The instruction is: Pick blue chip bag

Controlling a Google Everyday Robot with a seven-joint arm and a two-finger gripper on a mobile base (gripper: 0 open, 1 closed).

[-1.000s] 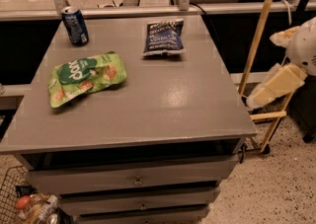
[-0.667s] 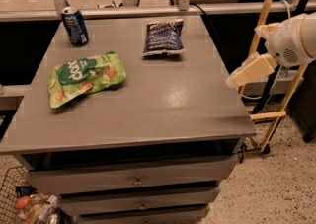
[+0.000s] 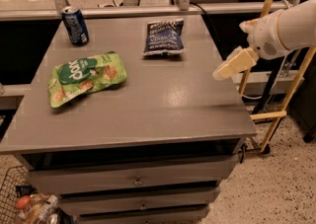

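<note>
On the grey table (image 3: 148, 114), three things in all: one blue chip bag (image 3: 164, 36), one green snack bag (image 3: 86, 76), one blue soda can (image 3: 75, 25). Blue chip bag lying flat near the far edge, right of centre, well apart from the green snack bag at the left and from the blue soda can, upright in the far left corner. One gripper (image 3: 223, 72), cream-coloured, in the air at the table's right edge, apart from the blue chip bag, holding nothing. Open or closed: wide open.
</note>
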